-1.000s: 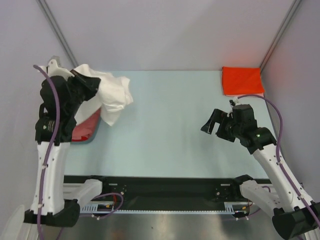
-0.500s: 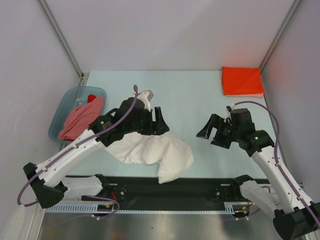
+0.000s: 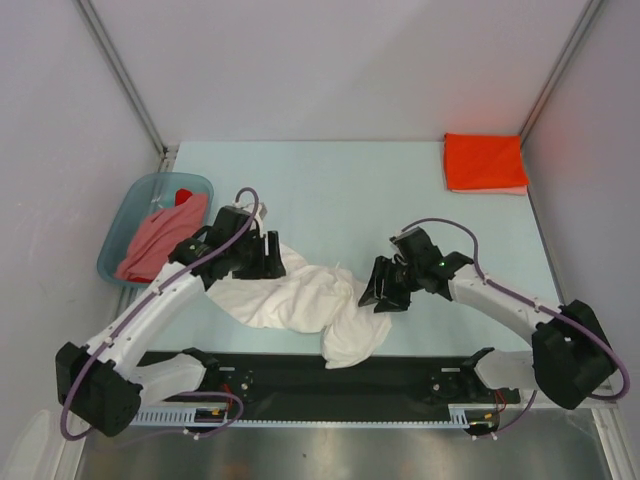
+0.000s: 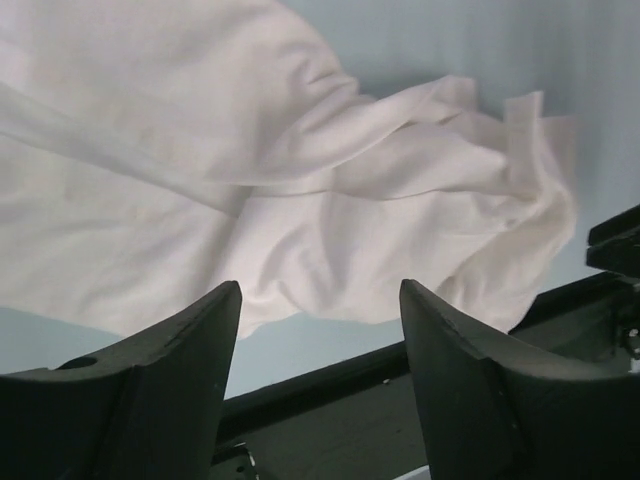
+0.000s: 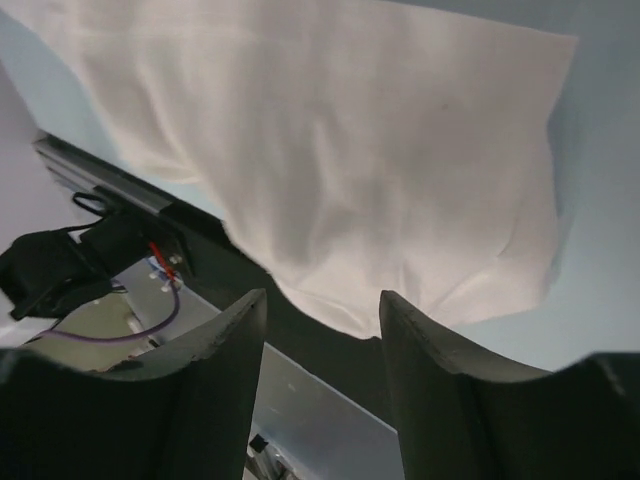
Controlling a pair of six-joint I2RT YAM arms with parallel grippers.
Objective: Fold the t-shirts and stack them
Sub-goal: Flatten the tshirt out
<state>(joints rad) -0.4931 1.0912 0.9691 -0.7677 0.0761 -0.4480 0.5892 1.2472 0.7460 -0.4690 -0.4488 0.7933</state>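
Pale-blue tabletop [image 3: 400, 190], grey walls. Near 6 o'clock: one white t-shirt [image 3: 300, 295], crumpled, limp and light (probably bunches if pinched mid-panel); best taken at shoulders or hem corners. Left tool [image 4: 318, 290] and right tool [image 5: 322, 295] apart, empty, flanking it. One folded orange-red tee [image 3: 484, 162] at 1 o'clock; one salmon-pink tee [image 3: 158, 245] and one red tee [image 3: 185, 196] in basin [image 3: 118, 232] at 9.

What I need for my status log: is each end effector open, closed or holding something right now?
Left end effector: open, holding nothing, above the white t-shirt.
Right end effector: open, holding nothing, above the same shirt.
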